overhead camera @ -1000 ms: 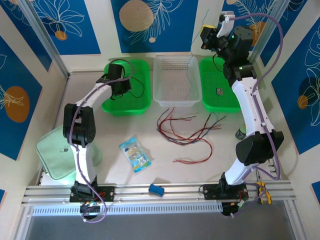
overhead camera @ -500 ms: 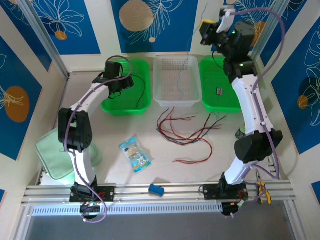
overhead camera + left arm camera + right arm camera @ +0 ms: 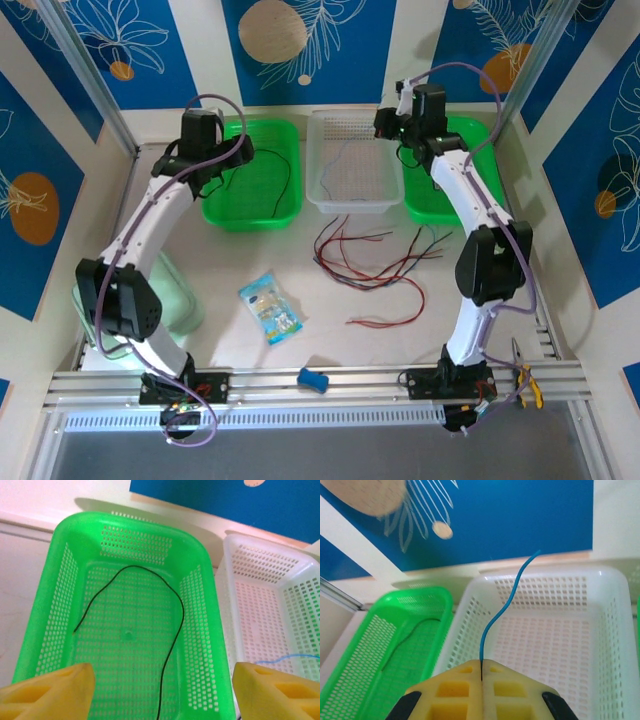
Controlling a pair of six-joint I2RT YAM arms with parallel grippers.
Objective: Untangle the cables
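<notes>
Top external: cables (image 3: 365,282) amid bare tabletop (image 3: 400,352)

Bright, even light from above keeps the overhead view sharp, with only soft, pale shadows on the bench (image 3: 330,300). In the left wrist view the green basket (image 3: 55,595) throws a soft grey shadow on the wall behind, the white basket (image 3: 250,565) looks washed out, and the yellow left end effector (image 3: 162,700) is blurred at the bottom edge. The right end effector (image 3: 481,690) is likewise soft up close, while the blue cable (image 3: 495,617) is crisp.
</notes>
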